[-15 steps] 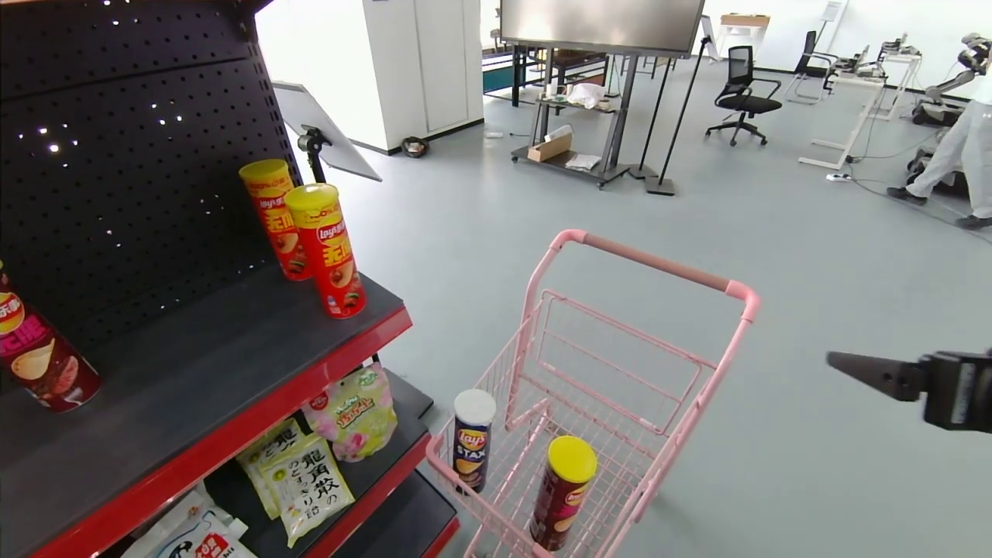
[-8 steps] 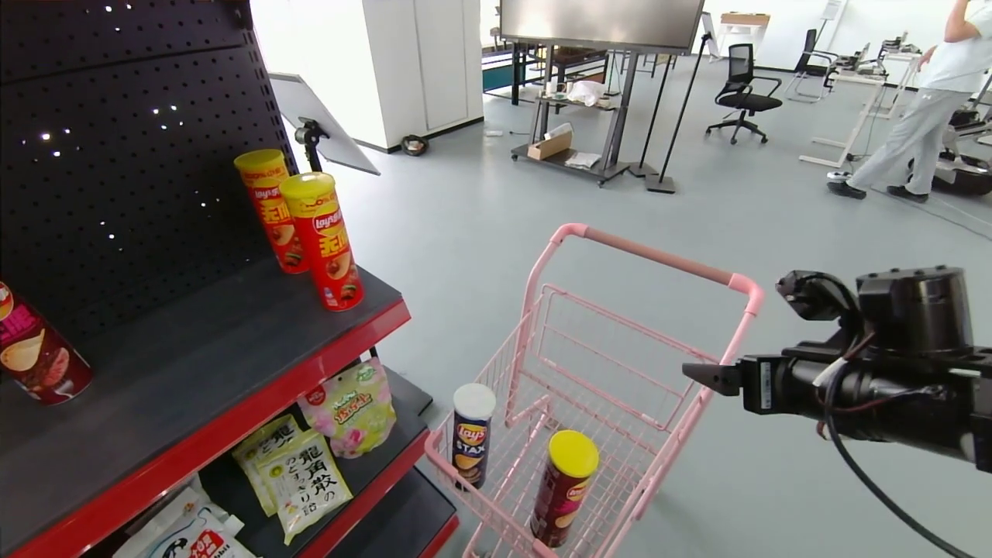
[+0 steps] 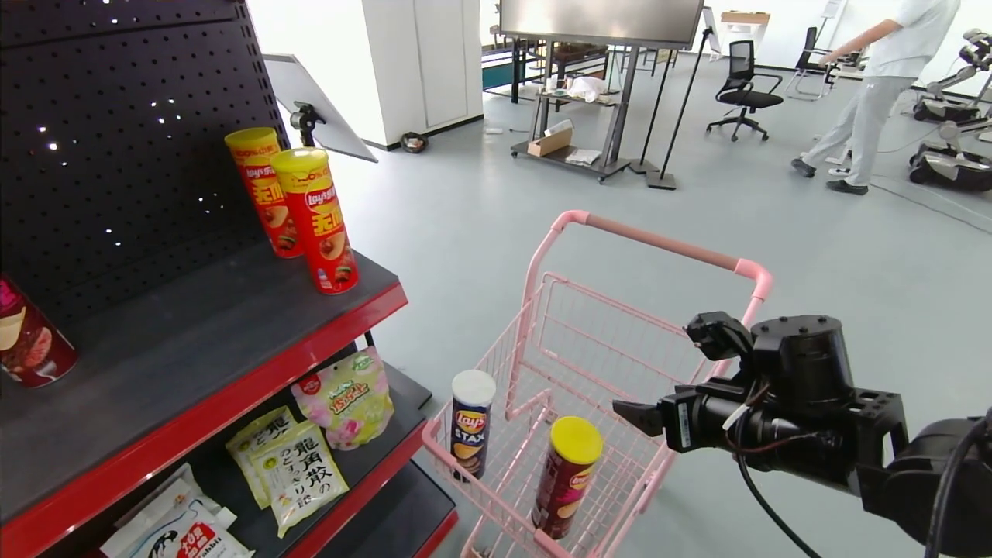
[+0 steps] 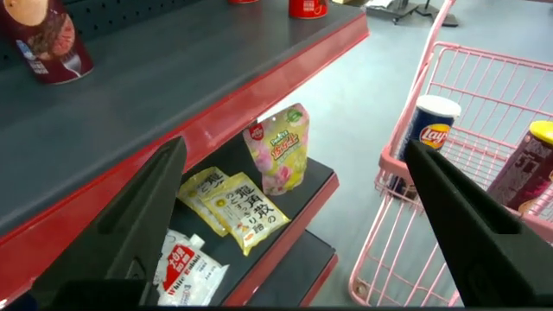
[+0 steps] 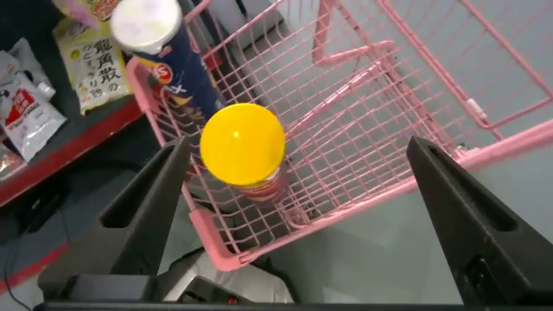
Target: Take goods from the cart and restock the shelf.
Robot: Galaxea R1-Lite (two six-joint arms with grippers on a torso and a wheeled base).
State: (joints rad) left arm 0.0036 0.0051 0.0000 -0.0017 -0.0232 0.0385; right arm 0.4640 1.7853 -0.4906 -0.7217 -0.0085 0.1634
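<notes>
- Right gripper (image 5: 295,147): fingers spread wide, clamped on nothing, poised above the basket of the pink wire shopping cart (image 3: 659,244).
- Ahead of it, toward the shelf, framed between the two fingers: a dark maroon cylindrical chip can with a yellow lid (image 5: 243,147), upright in the basket and untouched.
- Just past that can, on the gripper's shelf side: a dark blue chip can with a white lid (image 3: 471,426), upright in the basket corner nearest the shelf.
- Left gripper (image 4: 295,147): likewise wide apart and empty, facing the black shelf board with a red front edge (image 4: 173,78), cart off to one side of it.
- Already on that board, well away from both grippers: two tall red cans with yellow lids (image 3: 314,221) close together at the far end, and one dark red can (image 3: 27,341) at the near end, with bare board between them.
- Judged partly done: three cans shelved, two left in the cart, and the pick of the maroon can only at its approach.
- Lower shelf, below the left gripper: a pale green and pink snack bag (image 3: 345,399) and white and yellow packets (image 3: 298,473).
- Likely obstacles: wire walls and rim close around both cans, and the blue can near the maroon one, so little room for a finger on that side.
</notes>
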